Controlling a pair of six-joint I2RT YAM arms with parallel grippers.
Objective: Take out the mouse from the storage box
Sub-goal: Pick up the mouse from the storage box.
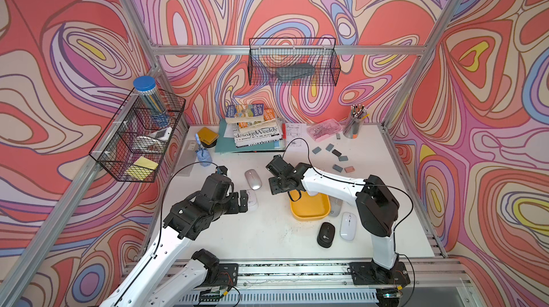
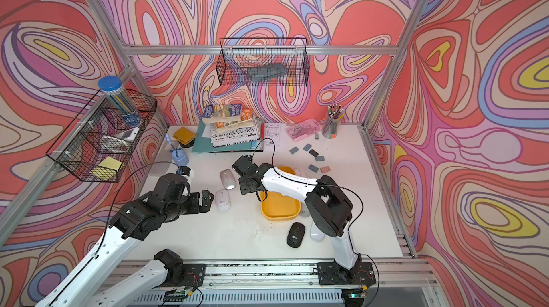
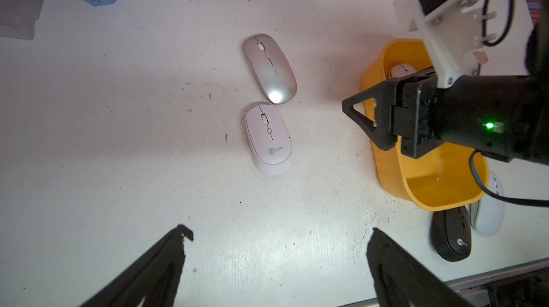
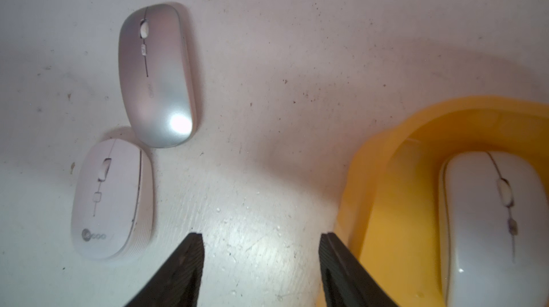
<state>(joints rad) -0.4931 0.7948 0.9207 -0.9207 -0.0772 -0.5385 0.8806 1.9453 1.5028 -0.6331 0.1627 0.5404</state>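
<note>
Reading the table (image 1: 237,240) in both top views as a clock face with 12 at the back wall, the yellow storage box (image 1: 310,212) sat near the middle, its long side running from 12 to 6. The mouse (image 4: 490,225), white and glossy, lay inside the box at its 12 o'clock end, wheel side up and close to the wall there. The right arm covered that end in both top views, and the left wrist view showed only a small part of the mouse (image 3: 401,70) past the arm. The right gripper (image 4: 260,238) hung outside the box at its 10 o'clock corner, the claw apart with only bare table between the fingers. One finger (image 4: 335,261) was just beside the box's outer wall; whether it touched could not be told. The left gripper (image 3: 279,232) hovered well out at 9 o'clock of the box, spread wide and holding nothing, just on the 9 o'clock side of the pale mouse (image 2: 222,200) lying on the table. The silver mouse (image 1: 252,179) lay at 12 o'clock of the pale one, end to end and all but touching it. Near the box's 5 o'clock corner a black mouse (image 1: 326,234) rested on the table, with a second white mouse (image 1: 348,225) just beside it at its 3 o'clock.
</note>
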